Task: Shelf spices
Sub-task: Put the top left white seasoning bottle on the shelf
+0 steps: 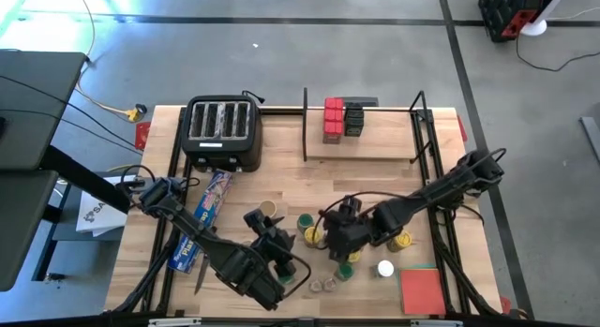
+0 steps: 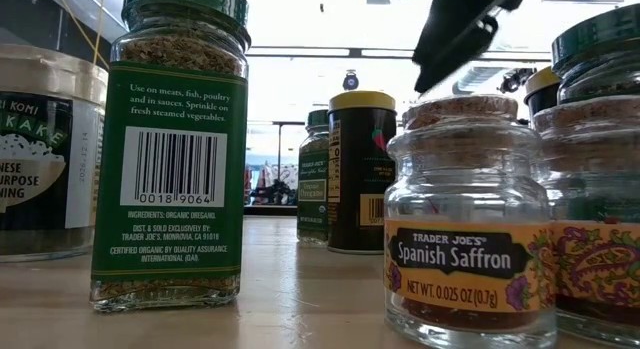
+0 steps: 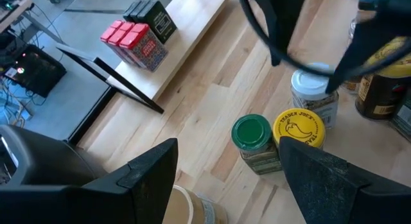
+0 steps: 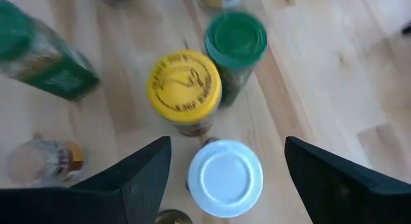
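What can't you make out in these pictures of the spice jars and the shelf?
- Shelf: absent from the low view; jars fill it.
- Red tins: labels too small in high view.
- White-lidded jar: right wrist view shows only its lid.
- Saffron jar: hides jars behind it in low view.

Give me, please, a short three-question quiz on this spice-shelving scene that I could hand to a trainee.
1. True or false: the shelf already holds red tins and black boxes.
2. Which jar lies straight ahead between the right gripper's open fingers in its wrist view? A) the white-lidded jar B) the green-lidded jar C) the saffron jar
3. Fill in: the black appliance beside the shelf is a ____.

Key: 1 true. 2 A. 3 toaster. The left gripper is open too, above the table near the jars.
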Robot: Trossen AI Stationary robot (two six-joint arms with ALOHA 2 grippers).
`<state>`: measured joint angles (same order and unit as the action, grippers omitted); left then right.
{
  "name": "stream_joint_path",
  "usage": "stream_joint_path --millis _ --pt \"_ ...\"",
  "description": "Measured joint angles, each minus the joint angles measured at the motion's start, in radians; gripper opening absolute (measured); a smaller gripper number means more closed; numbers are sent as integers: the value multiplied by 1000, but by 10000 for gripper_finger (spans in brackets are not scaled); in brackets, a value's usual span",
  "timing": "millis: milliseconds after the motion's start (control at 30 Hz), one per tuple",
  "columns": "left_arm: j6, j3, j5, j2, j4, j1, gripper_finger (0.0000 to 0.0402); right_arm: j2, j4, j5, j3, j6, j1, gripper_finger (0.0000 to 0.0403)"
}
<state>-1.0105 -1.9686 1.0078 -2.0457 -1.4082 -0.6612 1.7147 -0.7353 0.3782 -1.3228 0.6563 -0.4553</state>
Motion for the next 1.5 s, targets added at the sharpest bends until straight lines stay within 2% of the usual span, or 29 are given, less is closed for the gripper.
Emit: stream_joint_path --millis 300,467,633,867,1033,1133,1300,1500 --pt "-8 0 1 0 0 -8 268 43 -74 21 0 152 -2 297" --pt "-8 0 1 0 0 -7 268 42 -71 -1 6 150 3 289" --pt "-9 0 2 0 0 -7 268 41 -68 -41 40 91 11 263" --pt "-9 0 2 0 0 -7 268 38 -77 -79 50 -127 47 218" --pt "-9 0 1 0 0 -7 268 33 -97 -151 49 -400 86 207" --pt "-9 0 0 0 0 -7 268 31 -112 -191 47 -593 105 209" --pt "-9 0 -1 0 0 -7 268 29 -134 -199 46 -841 121 220" --pt "-9 0 -4 0 1 -7 268 35 -211 -193 32 -971 144 264"
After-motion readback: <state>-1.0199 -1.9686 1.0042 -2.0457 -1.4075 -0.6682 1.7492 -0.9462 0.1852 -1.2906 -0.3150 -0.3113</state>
